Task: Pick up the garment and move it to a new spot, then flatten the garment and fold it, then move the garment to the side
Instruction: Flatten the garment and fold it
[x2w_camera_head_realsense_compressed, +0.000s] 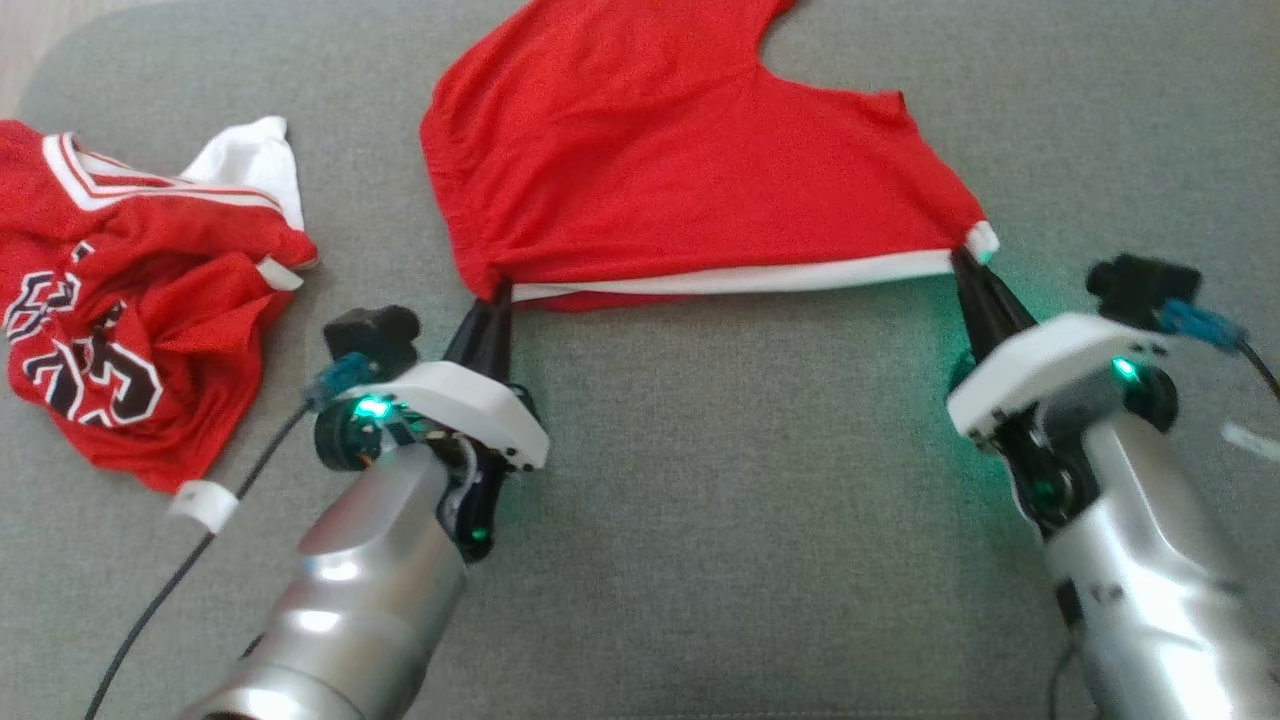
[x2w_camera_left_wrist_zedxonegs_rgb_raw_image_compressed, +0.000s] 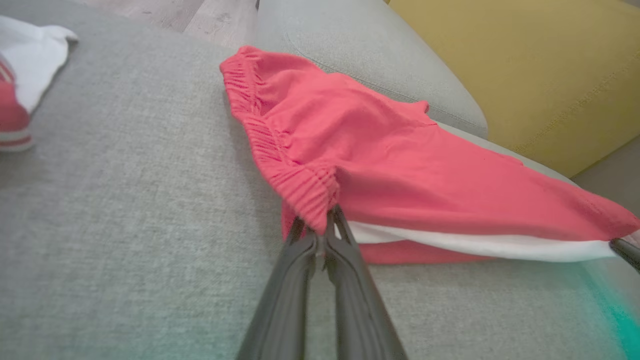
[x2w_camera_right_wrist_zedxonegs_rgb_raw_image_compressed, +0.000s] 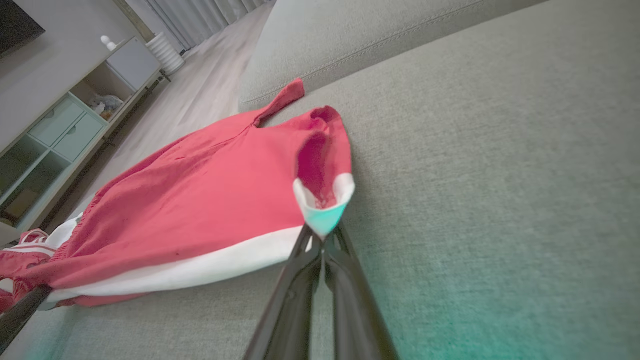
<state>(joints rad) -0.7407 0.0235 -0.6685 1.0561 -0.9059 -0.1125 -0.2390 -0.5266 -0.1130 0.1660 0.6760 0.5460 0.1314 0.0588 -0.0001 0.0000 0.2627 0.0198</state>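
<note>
The garment (x2w_camera_head_realsense_compressed: 680, 170) is a pair of red shorts with a white side stripe, spread on the grey sofa seat. My left gripper (x2w_camera_head_realsense_compressed: 497, 290) is shut on its elastic waistband corner (x2w_camera_left_wrist_zedxonegs_rgb_raw_image_compressed: 312, 192), at the lower left of the cloth. At the lower right, my right gripper (x2w_camera_head_realsense_compressed: 968, 256) is shut on the white-trimmed leg hem (x2w_camera_right_wrist_zedxonegs_rgb_raw_image_compressed: 324, 200). The white stripe (x2w_camera_head_realsense_compressed: 740, 278) runs taut between the two grips. The far part of the garment (x2w_camera_right_wrist_zedxonegs_rgb_raw_image_compressed: 200, 175) lies flat on the cushion.
A crumpled red jersey with white trim (x2w_camera_head_realsense_compressed: 120, 330) lies at the left of the seat. The grey cushion (x2w_camera_head_realsense_compressed: 740, 500) is bare in front of the shorts. A yellow cushion (x2w_camera_left_wrist_zedxonegs_rgb_raw_image_compressed: 525, 65) stands beyond the seat. A shelf unit (x2w_camera_right_wrist_zedxonegs_rgb_raw_image_compressed: 55, 135) stands across the floor.
</note>
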